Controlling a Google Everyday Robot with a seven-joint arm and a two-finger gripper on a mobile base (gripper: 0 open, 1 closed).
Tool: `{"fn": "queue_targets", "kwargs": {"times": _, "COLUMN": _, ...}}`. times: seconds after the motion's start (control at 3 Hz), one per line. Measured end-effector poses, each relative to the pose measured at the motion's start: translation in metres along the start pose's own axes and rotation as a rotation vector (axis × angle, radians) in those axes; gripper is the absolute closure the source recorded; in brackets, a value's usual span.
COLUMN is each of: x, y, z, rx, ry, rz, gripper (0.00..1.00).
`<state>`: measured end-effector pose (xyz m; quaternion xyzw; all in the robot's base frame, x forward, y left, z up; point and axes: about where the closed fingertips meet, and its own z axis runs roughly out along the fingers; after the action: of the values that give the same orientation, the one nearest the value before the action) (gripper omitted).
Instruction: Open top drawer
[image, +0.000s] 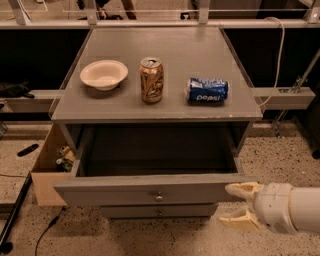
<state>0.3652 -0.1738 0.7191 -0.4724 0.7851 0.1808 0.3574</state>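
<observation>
As gripper (240, 205) sits by top drawer (120, 190), can (207, 90) reads "pepsi".

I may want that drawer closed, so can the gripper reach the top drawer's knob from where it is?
Probably yes. The gripper sits low right, fingers open, beside the right end of the top drawer; nothing lies between it and the knob.
</observation>
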Motion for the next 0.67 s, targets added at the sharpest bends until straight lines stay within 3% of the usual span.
{"fn": "queue_targets", "kwargs": {"times": 0.33, "x": -0.021, "y": -0.027, "z": 0.036, "rx": -0.020, "ry": 0.030, "rz": -0.072, "gripper": 0.00}}
{"fn": "queue_targets", "kwargs": {"times": 0.67, "x": -0.015, "y": -0.043, "z": 0.086, "rx": -0.055, "ry": 0.054, "rz": -0.132, "gripper": 0.00}}
